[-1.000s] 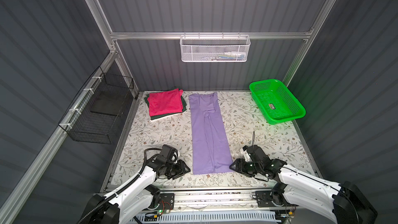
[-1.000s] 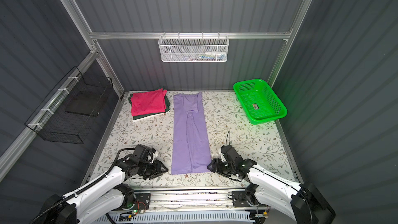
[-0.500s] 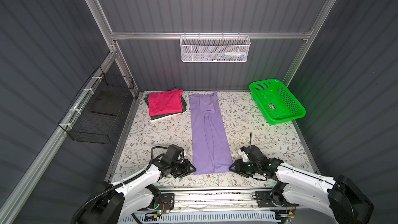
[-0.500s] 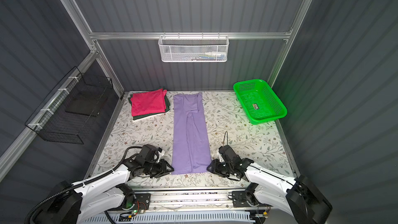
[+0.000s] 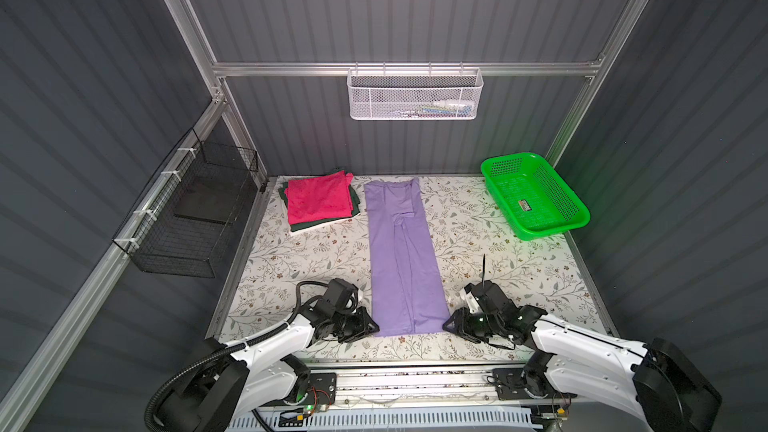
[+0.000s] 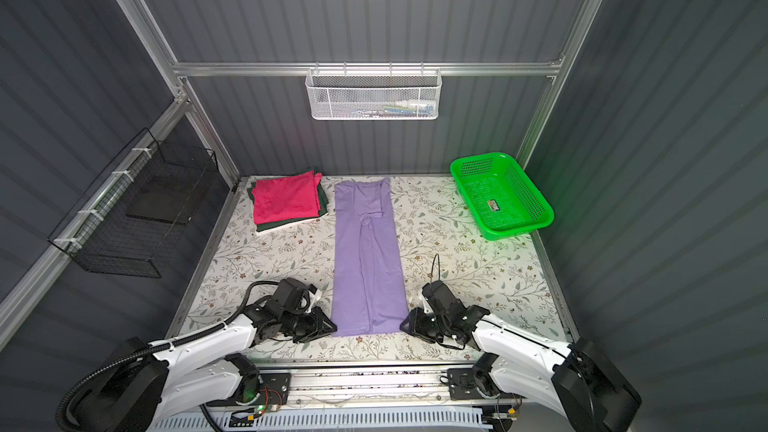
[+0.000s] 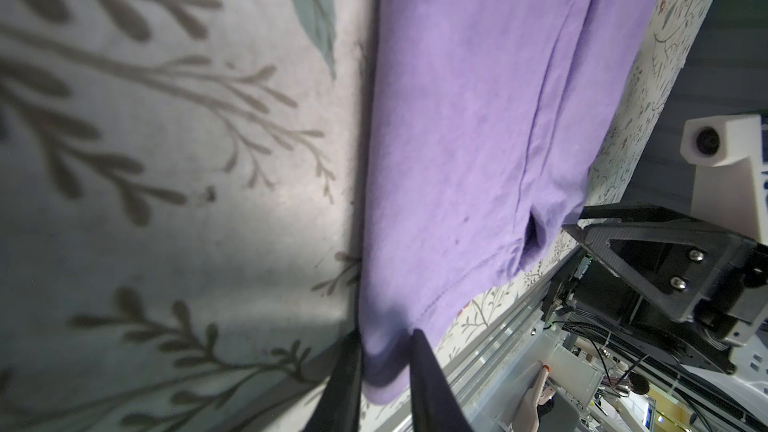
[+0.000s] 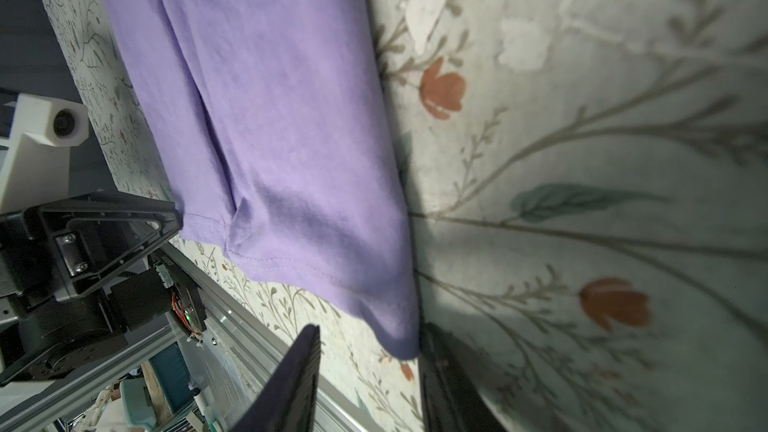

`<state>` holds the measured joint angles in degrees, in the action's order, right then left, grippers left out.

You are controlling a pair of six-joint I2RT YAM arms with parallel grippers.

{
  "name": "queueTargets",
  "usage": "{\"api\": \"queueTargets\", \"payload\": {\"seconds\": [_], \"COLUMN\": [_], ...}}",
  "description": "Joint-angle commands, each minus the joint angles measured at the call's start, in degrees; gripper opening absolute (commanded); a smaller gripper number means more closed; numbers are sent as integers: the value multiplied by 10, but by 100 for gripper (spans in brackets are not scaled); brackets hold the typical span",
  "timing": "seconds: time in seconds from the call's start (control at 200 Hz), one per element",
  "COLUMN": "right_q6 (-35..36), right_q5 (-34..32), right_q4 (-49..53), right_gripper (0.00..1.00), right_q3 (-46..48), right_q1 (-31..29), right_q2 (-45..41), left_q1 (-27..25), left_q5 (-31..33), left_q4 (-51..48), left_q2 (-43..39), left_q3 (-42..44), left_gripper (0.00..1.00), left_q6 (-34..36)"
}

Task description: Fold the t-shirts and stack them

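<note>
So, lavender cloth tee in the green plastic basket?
No, lavender cloth tee lies on the floral mat, outside the green plastic basket.

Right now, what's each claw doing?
Left claw: open around a near corner of the lavender t-shirt.
Right claw: open around the other near corner, not gripping.

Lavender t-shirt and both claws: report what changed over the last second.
The left claw slid in to the near left corner of the lavender t-shirt and now straddles it closely. The right claw, already at the other near corner, barely moved and stands open around it. Shirt, folded stack and green basket stayed put.
</note>
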<state>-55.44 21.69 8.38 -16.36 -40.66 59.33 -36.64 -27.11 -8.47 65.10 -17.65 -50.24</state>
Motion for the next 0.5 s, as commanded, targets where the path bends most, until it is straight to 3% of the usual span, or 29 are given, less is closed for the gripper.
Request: {"api": "queueTargets", "payload": {"seconds": [0.0, 0.31, 0.495], "right_q6": [2, 7, 12], "right_q5": [-18, -18, -39], "right_q4": [42, 34, 39], "right_gripper": [41, 38, 40], "right_q3": [8, 6, 5], "right_q1": [-2, -2, -2], "right_q2": [14, 30, 37], "left_q1": [-7, -9, -9], "left_q5": [33, 33, 33], "left_q4": [-69, -86, -84], "left_q2": [21, 15, 26], "left_q3": [28, 32, 31], "left_gripper": [21, 19, 7], "left_q6": [-1, 4, 9]}}
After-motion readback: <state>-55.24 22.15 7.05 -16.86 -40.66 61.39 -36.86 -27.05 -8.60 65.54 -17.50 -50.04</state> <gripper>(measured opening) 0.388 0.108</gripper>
